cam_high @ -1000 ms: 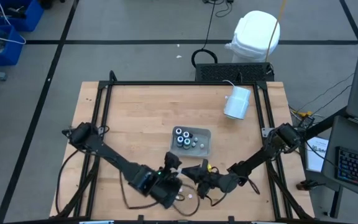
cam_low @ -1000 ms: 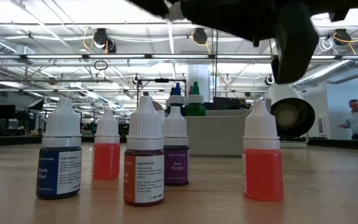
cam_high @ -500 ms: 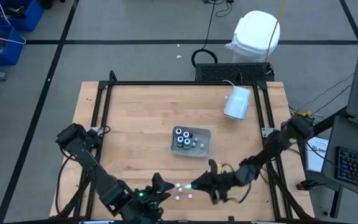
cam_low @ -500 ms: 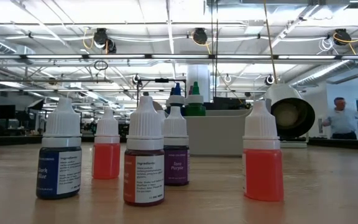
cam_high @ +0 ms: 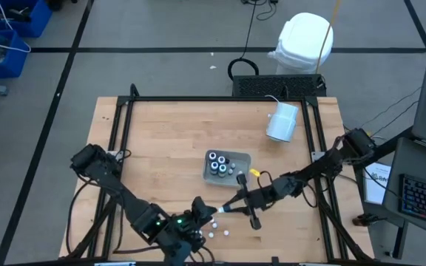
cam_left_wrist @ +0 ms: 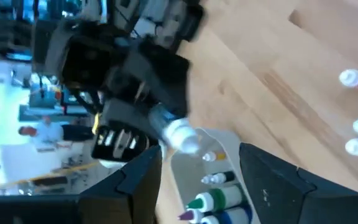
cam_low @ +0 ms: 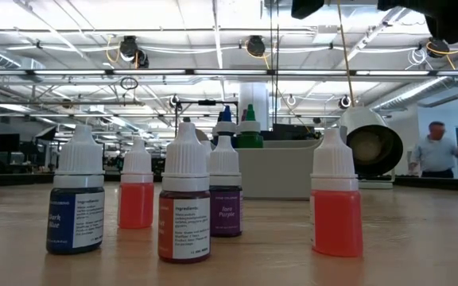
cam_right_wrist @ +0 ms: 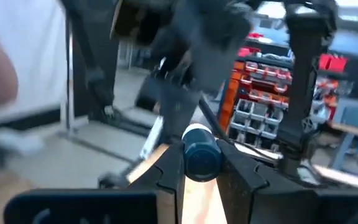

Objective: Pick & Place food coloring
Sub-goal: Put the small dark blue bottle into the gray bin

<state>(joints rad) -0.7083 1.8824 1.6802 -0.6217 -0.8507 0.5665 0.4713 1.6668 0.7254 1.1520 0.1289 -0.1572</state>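
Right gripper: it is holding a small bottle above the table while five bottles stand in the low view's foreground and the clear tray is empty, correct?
Not quite. The right gripper does hold a bottle, but the clear tray is not empty: the high view shows several bottles in it.

Five tiny white-capped food coloring bottles (cam_low: 184,202) stand upright across the low view's foreground: dark blue, two red-orange, brown-red, purple. Bigger blue- and green-topped ones (cam_low: 240,127) poke up mid-frame, and one small bottle (cam_left_wrist: 178,132) hangs sideways, centre of the left wrist view.
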